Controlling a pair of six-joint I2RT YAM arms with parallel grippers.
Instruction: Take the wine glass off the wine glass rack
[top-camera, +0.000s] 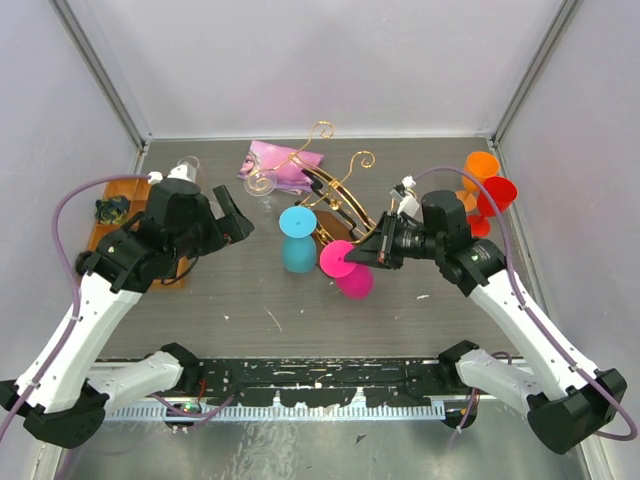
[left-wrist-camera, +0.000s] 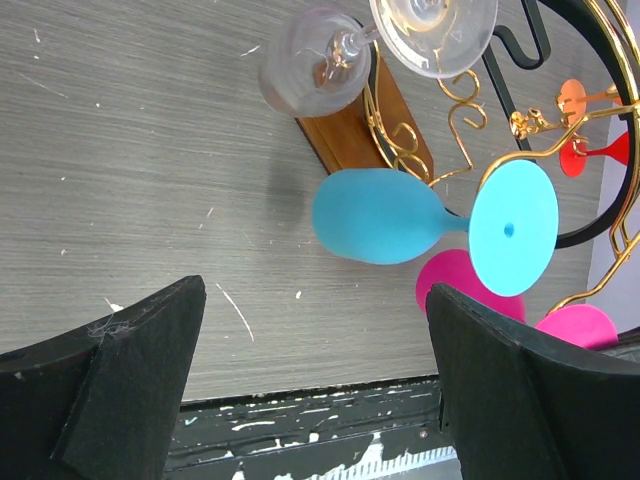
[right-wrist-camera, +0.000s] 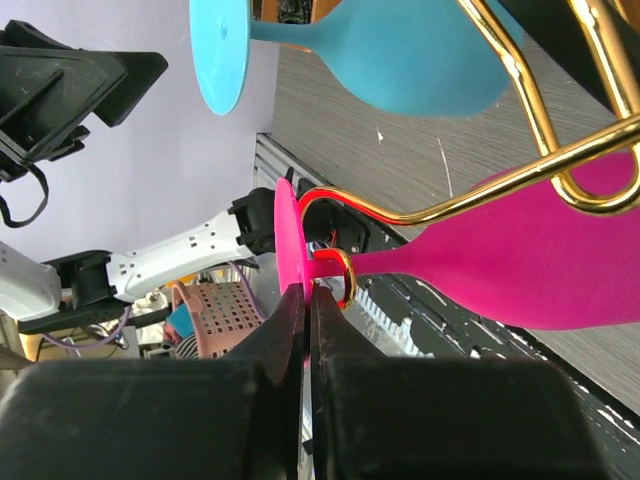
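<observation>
Black fingers of the right gripper (right-wrist-camera: 308, 300) are pressed together on the rim of the flat foot of the magenta wine glass (right-wrist-camera: 520, 270). It is a pinch on the thinnest part, probably chosen because the foot is the one edge this pincer can reach from the open end of the rail. Just past the fingertips the stem sits inside the curled gold end of the wine glass rack (right-wrist-camera: 430, 213), so the glass is not yet free. It hangs from the wire by its foot, bowl stretching away from the pincer and low over the grey table (top-camera: 240, 300); whether it touches cannot be told. Further out from that pincer, on the next rail, a blue glass (right-wrist-camera: 420, 60) hangs the same way, foot toward the arms. Seen from above, the right gripper (top-camera: 372, 252) comes in from the rack's right side, level with the magenta foot. The next move likely calls for a straight draw back along the rail, since a sideways tug could catch the stem on the scroll or drag the rack. Across the rack, the left gripper (left-wrist-camera: 315, 350) hovers with fingers spread wide and nothing between them, the blue glass ahead of it and apart. Beyond that a clear glass (left-wrist-camera: 315, 70) hangs over the grey table, to the side of the brown wooden base (left-wrist-camera: 345, 140). Farthest off, orange and red glasses (top-camera: 484, 166) sit behind the right pincer near the wall.
</observation>
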